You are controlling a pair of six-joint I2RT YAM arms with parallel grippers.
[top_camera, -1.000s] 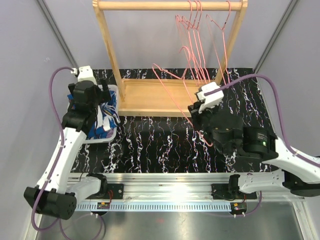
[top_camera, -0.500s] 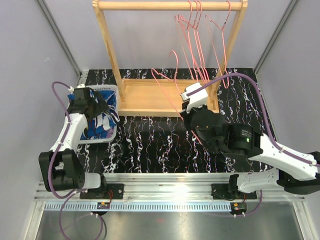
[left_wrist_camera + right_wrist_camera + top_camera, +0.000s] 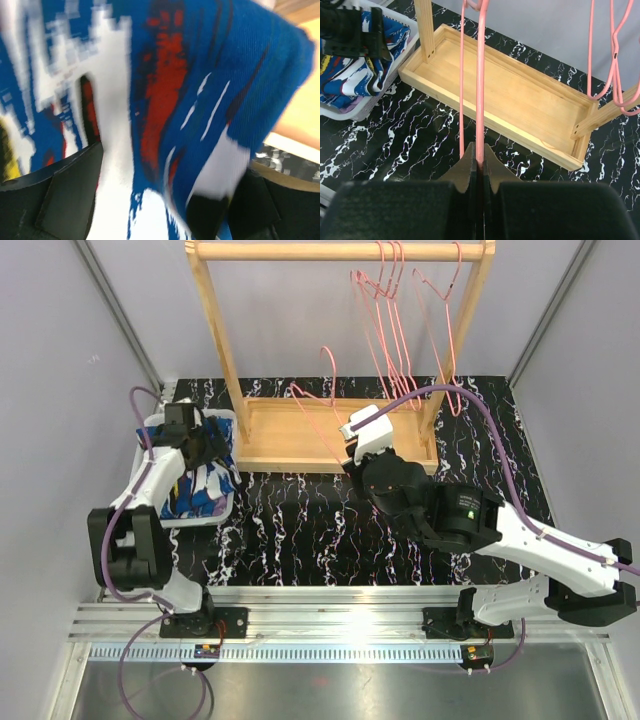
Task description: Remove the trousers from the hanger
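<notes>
The right gripper (image 3: pixel 479 165) has its jaws pressed together on the wire of a pink hanger (image 3: pixel 480 90), which it holds upright in front of the wooden rack (image 3: pixel 300 435). The left gripper (image 3: pixel 167 175) has its jaws spread wide, close above the dark blue trousers (image 3: pixel 190 75) with white, red and yellow splashes. Whether the fingers touch the cloth I cannot tell. These trousers lie in the white basket (image 3: pixel 195 521) at the left side of the table (image 3: pixel 300 530)
</notes>
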